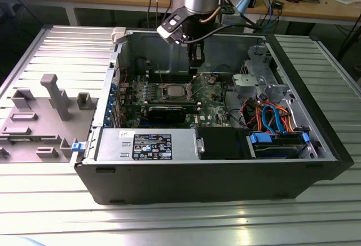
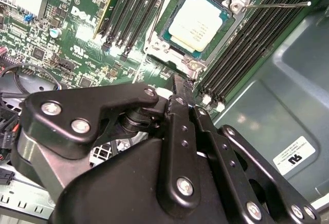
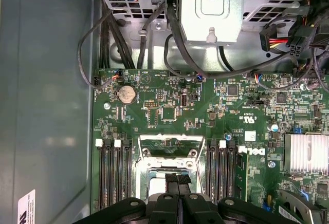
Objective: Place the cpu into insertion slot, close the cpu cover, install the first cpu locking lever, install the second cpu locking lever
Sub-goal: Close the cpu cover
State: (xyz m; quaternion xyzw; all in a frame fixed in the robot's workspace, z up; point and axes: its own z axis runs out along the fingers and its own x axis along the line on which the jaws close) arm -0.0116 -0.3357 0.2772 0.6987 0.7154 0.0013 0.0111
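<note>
Your gripper (image 3: 178, 182) hangs just over the insertion slot (image 2: 165, 41), fingers pressed together and holding nothing. The cpu (image 2: 197, 21) lies flat in the slot, its top pale silver with a teal edge. The cpu cover (image 3: 167, 143) looks raised, so press it down evenly and keep off the chip
</note>
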